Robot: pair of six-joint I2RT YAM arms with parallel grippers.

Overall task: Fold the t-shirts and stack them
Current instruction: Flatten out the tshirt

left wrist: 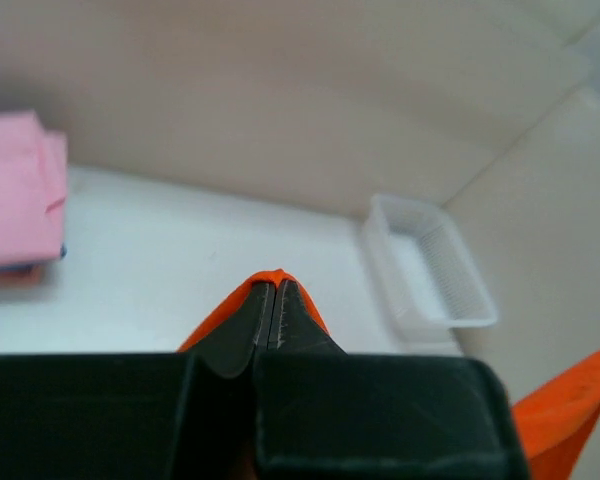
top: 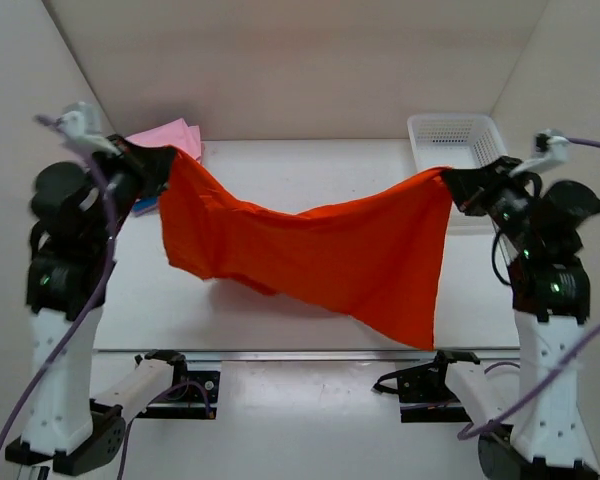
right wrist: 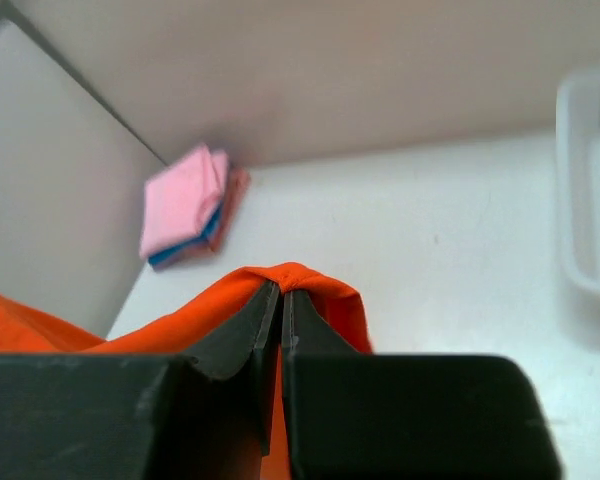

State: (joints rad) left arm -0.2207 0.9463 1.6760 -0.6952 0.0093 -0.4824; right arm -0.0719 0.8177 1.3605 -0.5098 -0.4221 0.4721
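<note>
**Stretched between both arms: orange t-shirt (top: 320, 250)**

Far left corner of table (top: 310, 165): folded stack (top: 166, 137), pink on top, blue edge beneath. Left gripper (top: 166, 160) has its fingers pinched tight on one shirt corner, with cloth peeking past the tips. The shirt hangs spread in the air and sags mid-span. Cannot tell whether its lower edge touches the table. Right gripper (top: 448, 180) is clamped on the opposite corner. White mesh basket (top: 456, 131) sits just behind it, at far right.

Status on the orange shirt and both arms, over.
Jaws shut: left gripper and right gripper hold orange t-shirt, one end each. Shirt hangs spread between them, sagging mid-span, unfolded. Back left, folded stack; back right, basket; both off to the sides.
</note>
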